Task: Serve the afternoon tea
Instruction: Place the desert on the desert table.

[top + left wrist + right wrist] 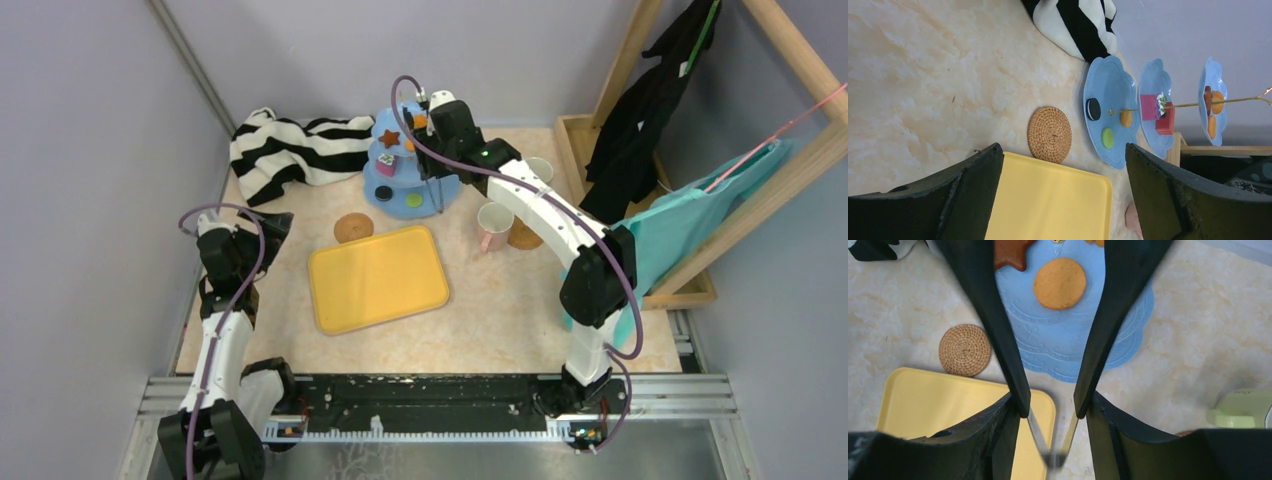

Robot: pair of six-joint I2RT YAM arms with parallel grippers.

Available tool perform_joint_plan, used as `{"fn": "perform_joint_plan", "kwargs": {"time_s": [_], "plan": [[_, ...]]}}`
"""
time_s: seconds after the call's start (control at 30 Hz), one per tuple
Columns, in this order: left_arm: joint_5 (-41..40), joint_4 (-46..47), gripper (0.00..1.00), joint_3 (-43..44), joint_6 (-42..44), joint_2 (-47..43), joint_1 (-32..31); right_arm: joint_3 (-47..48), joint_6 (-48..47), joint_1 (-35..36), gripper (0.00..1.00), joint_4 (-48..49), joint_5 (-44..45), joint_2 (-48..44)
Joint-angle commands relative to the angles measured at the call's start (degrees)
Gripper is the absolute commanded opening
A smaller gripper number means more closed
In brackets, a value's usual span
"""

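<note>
Right hand (1050,402) is held over the light-blue three-tier stand (1113,75) at the far side of the table (500,310). Its fingers are part-closed on a pair of tongs (983,315): two black tapered arms joined by thin metal strips at a hinge. Left hand (1063,197) is held well above the table near its left edge, jaws spread wide, nothing gripped.

Stand: three scalloped, flower-shaped plates threaded on a thin gold rod.
- Top tier is loaded with a brown star cookie (389,138) and a flat round tan biscuit (1060,283).
- Middle tier: pink cake slice (1149,107), with a red block (1166,122) touching it.
- Bottom tier: black sandwich cookie (1093,109), green disc (1107,137), small orange disc (1126,117).

A round woven coaster (353,227) is laid between the stand and the yellow tray (378,277), a smooth rounded rectangle with a raised rim. The white cup with pink handle (493,227) is stood right of the stand, just beside a second coaster (523,236) that is partly hidden by the arm. The pale yellow-green cup (1243,407) is seen further back on the right. The table surface is patterned like beige marble. The striped cloth (290,150) is bunched in soft folds left of the stand.
</note>
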Motion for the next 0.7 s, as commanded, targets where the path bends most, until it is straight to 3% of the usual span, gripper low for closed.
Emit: {"fn": "perform_joint_plan", "kwargs": {"time_s": [0.0,0.33,0.67], "plan": [[0.83,1.83,0.96,-0.52,0.0,-0.34,0.46,3.89,-0.41,-0.87,0.49,1.87,-0.41,-0.28],[0.82,1.9,0.96,-0.57,-0.04,-0.34,0.55,1.52,-0.55,-0.87,0.45,3.58,-1.95,-2.56],[0.63,1.96,0.96,-0.73,0.06,-0.24,0.63,-10.29,1.4,-0.54,0.44,9.44,-3.79,-10.13]]}}
